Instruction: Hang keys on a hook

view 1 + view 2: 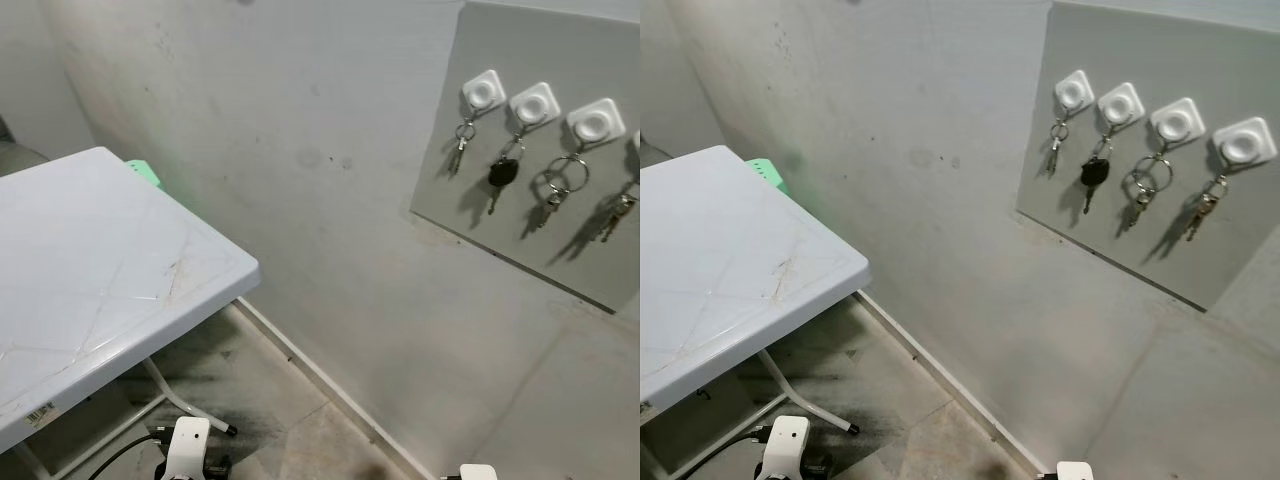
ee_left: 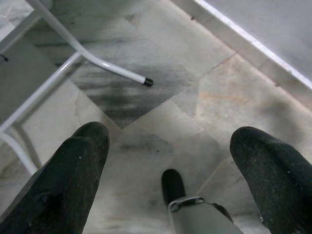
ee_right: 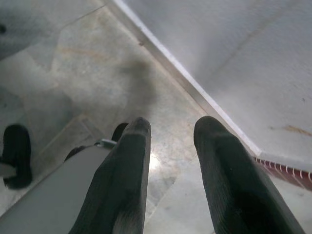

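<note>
Four sets of keys (image 1: 1094,172) hang on the white hooks (image 1: 1120,104) of the grey board (image 1: 1230,240) on the wall, up to my right and well apart from both my claws. My left gripper (image 2: 170,146) hangs low over the tiled floor (image 2: 161,73) near the white table's (image 1: 90,260) leg, fingers spread wide and holding nothing. My right gripper (image 3: 170,134) hangs over the floor by the wall's skirting, fingers a little apart and empty.

You have four white square hooks (image 1: 1074,90) on one grey wall board (image 1: 1240,240), and four key bunches (image 1: 1055,145), one on each hook. One white folding table (image 1: 730,260) stands at your left.
</note>
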